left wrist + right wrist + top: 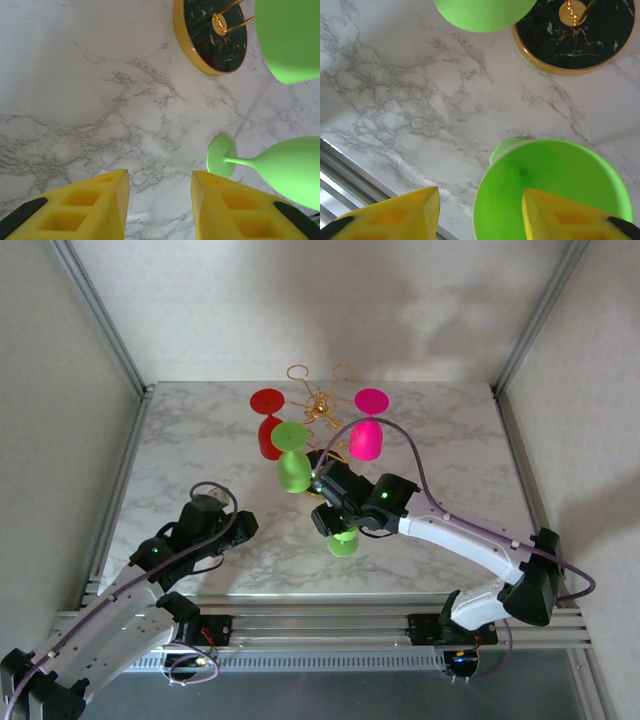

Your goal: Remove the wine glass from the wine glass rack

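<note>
Where seemingly standing upright, found green wine glass (560,175) directly beneath right gripper (480,205), fingers (400,215) spread and empty.

The left arm (115,615) and right arm (455,535) are white shells with black joints, each trailing a purple cable (420,472). The left gripper (160,205) and right gripper (481,212) carry blocky yellow fingers (95,210) with square recesses.

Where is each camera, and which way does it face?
Top: above, behind the arms, looking down on the table; left gripper and right gripper show.
Left wrist: on the left arm, facing down; its fingers show.
Right wrist: on the right arm, facing down; its fingers show.
Both wrist views share the rack base and hanging green glass.
</note>
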